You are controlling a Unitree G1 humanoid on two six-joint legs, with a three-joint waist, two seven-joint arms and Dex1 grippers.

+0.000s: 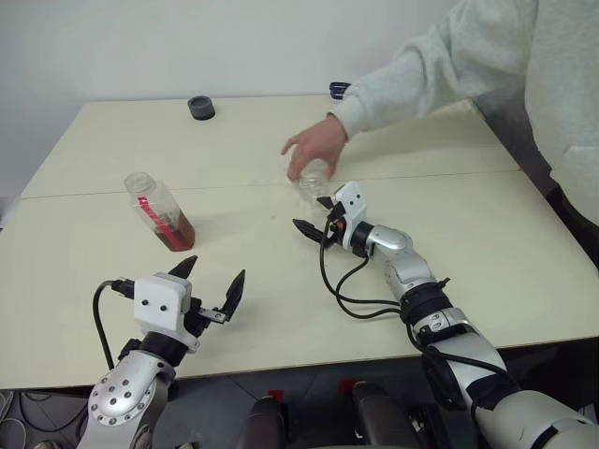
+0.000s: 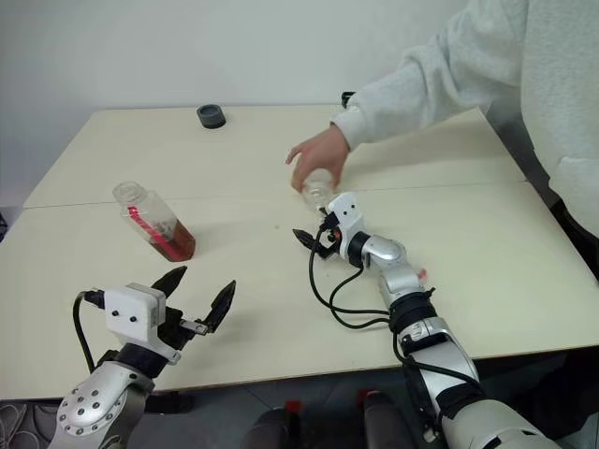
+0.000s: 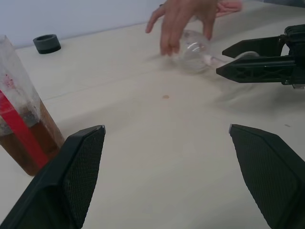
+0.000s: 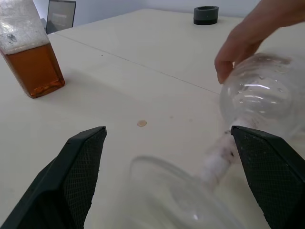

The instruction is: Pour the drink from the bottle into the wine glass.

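Tabletop bottle (image 1: 159,211) holds reddish-brown drink (image 1: 176,232); wine glass (image 4: 224,148) lies empty.

A person's hand (image 1: 316,145) covers much of the wine glass (image 1: 315,180) lying on its side on the counter (image 1: 112,243), its stem and foot hidden behind the right hand (image 1: 314,217) in the head views. The bottle (image 3: 21,129) is cut off at the frame edge in the left wrist view, its neck out of frame.

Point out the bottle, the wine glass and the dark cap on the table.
bottle (image 1: 161,212): left eye view, its labelled side.
wine glass (image 4: 259,102): right wrist view, its bowl, lying sideways.
dark cap (image 1: 200,108): left eye view, its top.
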